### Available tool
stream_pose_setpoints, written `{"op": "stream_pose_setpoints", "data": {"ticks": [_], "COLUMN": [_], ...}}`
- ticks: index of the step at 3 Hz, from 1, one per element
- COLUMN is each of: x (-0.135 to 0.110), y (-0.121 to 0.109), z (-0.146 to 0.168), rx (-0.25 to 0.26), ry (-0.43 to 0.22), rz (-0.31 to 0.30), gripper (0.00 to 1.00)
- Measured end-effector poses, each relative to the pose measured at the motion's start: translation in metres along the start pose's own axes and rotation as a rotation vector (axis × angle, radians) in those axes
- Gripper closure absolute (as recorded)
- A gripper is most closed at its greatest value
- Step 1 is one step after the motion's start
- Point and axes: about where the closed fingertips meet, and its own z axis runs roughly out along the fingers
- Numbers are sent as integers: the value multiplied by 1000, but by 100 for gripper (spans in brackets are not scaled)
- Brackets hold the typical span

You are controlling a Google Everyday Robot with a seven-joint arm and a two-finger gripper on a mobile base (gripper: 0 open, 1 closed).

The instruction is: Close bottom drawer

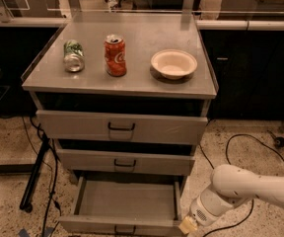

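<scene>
The bottom drawer (127, 200) is the lowest of three grey metal drawers and stands pulled out, its plain grey tray empty. Its low front panel (117, 226) with a small black handle sits at the bottom edge of the camera view. My gripper (187, 226) is at the end of the white arm (250, 186) coming in from the right. It is low, right next to the drawer's front right corner. Its white body and pale tip show.
On the cabinet top (117, 83) lie a green can on its side (73, 56), an upright red can (115, 56) and a white bowl (173, 63). The top drawer (121, 126) and middle drawer (124, 162) are nearly shut. Black cables (240, 147) run across the floor.
</scene>
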Motion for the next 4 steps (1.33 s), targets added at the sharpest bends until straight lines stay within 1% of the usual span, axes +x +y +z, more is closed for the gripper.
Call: {"op": "stream_pose_setpoints", "data": {"ticks": [1, 2, 3, 4], "x": [2, 8, 9, 9], "y": [3, -15, -32, -32], "z": [7, 42, 78, 78], "rx": [11, 9, 6, 6], "ry": [0, -25, -43, -43], "rz": [15, 96, 153, 153], "gripper": [100, 100, 100, 100]}}
